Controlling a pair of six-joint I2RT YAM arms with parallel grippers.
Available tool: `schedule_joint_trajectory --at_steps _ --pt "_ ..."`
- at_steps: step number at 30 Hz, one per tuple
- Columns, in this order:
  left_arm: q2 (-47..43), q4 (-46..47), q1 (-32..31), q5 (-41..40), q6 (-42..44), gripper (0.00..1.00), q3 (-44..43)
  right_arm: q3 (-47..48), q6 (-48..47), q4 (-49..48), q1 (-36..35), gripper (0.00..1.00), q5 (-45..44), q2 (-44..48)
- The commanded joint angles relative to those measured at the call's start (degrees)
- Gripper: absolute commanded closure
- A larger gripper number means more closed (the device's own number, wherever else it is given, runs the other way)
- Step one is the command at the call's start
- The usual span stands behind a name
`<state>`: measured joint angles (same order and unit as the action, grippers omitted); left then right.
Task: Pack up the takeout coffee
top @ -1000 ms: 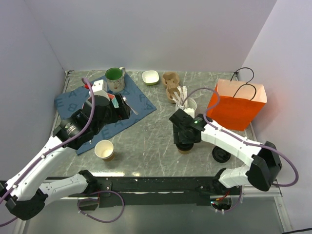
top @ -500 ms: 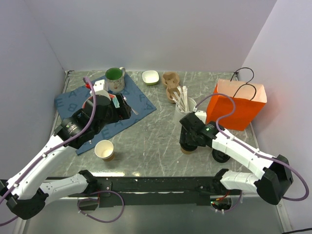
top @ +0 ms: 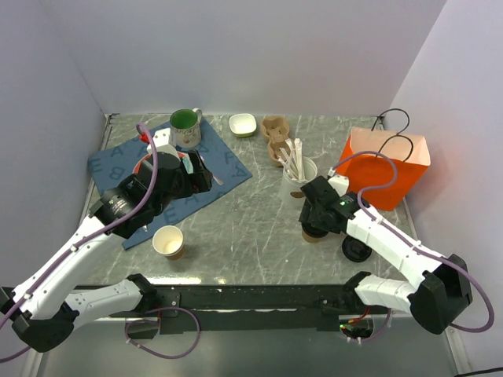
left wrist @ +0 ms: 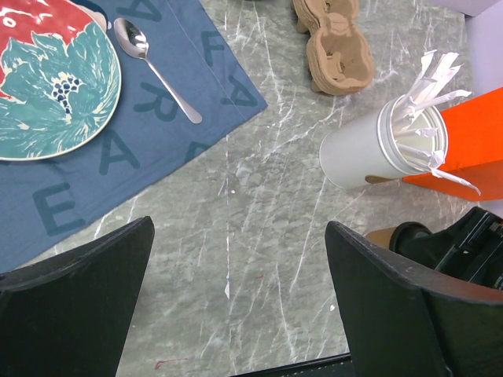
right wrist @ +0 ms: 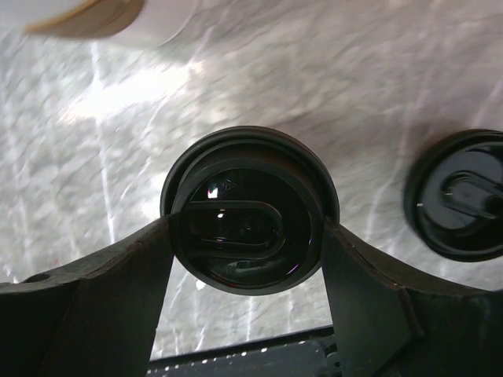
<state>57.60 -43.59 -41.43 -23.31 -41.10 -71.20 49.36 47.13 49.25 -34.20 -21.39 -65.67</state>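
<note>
The grey marble table is spreading under both arms. The left gripper is hanging released, its jaws standing wide with only bare table between them. The blue lettered cloth placemat is lying ahead and left of those jaws. On it the red and teal flowered plate is sitting beside a steel spoon.

The orange paper bag is standing upright just beyond the right gripper, on its right. The white cylindrical holder of paper-wrapped sticks is standing ahead of the left jaws, to their right.

The right jaws are grasping the takeout coffee, a small brown paper cup with a round black plastic lid. It is sitting squarely between them, one finger pressing each side. A loose round black plastic lid is lying just right of those jaws.
</note>
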Motion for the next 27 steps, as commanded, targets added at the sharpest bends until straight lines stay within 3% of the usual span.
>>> schedule_joint_trajectory --at_steps 1,5,8,17,23,27 --pt "-0.30 1.32 0.21 0.11 0.67 0.03 -1.05 -1.55 -0.99 4.97 2.73 0.21 -4.28 0.37" --pt "-0.30 1.14 0.21 -0.07 1.02 0.03 -1.75 0.99 -2.13 5.15 2.82 0.07 -3.14 1.24" --pt "-0.30 1.32 0.21 0.02 1.37 0.03 -2.19 4.77 -4.06 5.67 2.82 0.05 -1.82 2.82" --pt "-1.18 2.02 0.21 0.02 1.64 0.03 -2.10 20.67 -10.74 10.51 2.82 0.06 -0.15 3.45" --pt "-2.41 2.02 0.21 -0.07 1.99 0.03 -2.01 36.31 -21.89 10.69 4.31 0.07 -6.82 -1.73" --pt "-3.46 1.68 0.21 1.33 1.64 0.03 -1.49 44.74 -31.02 9.28 9.14 0.08 -7.53 -7.01"
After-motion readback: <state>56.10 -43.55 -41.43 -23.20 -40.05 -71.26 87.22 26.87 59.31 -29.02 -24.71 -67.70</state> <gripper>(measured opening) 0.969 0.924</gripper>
